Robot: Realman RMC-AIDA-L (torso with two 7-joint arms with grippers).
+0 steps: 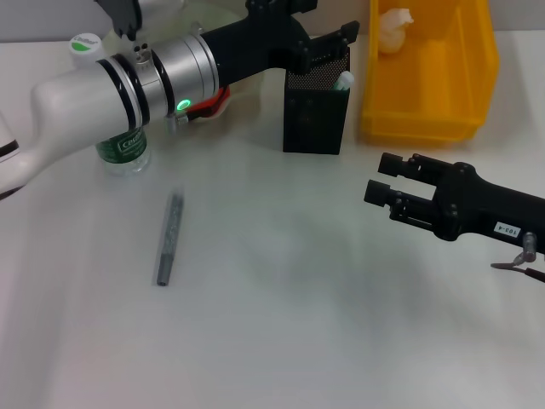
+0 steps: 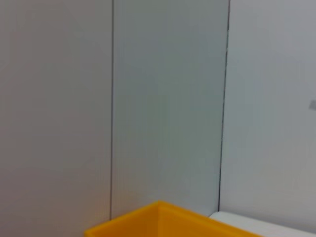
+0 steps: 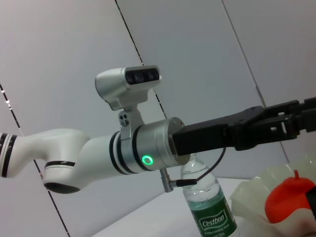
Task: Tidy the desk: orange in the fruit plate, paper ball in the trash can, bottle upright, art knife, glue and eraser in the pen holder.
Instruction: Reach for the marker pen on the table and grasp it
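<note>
Black mesh marks the pen holder (image 1: 316, 106), which stands at the far middle of the desk (image 1: 281, 332); a white and green stick, probably the glue (image 1: 342, 82), leans out of its right corner. Your left gripper (image 1: 328, 38) reaches across from the left and hangs just over the holder's open top. This position suits a drop into the box, but its fingers are apart and carry nothing.

Left of the holder, partly behind the left arm, you see the red-orange orange (image 3: 290, 198) lying in the pale fruit plate (image 3: 256, 195), so this part looks done. The bottle (image 1: 119, 149) stands upright at the far left, its cap (image 1: 84, 45) on top. Right of the holder, the yellow trash can (image 1: 477, 85) holds the paper ball (image 1: 392, 27) in its far left corner.

One thing still lies on the open desk: a slim grey stick, most likely the art knife (image 1: 169, 239), near and left, well apart from the holder. The eraser is not visible; it may be already in the box.

Your right gripper (image 1: 383, 179) waits well above the desk at the right side with its fingers apart and empty, pointing to the left. I think the knife is the next thing to pick up.
</note>
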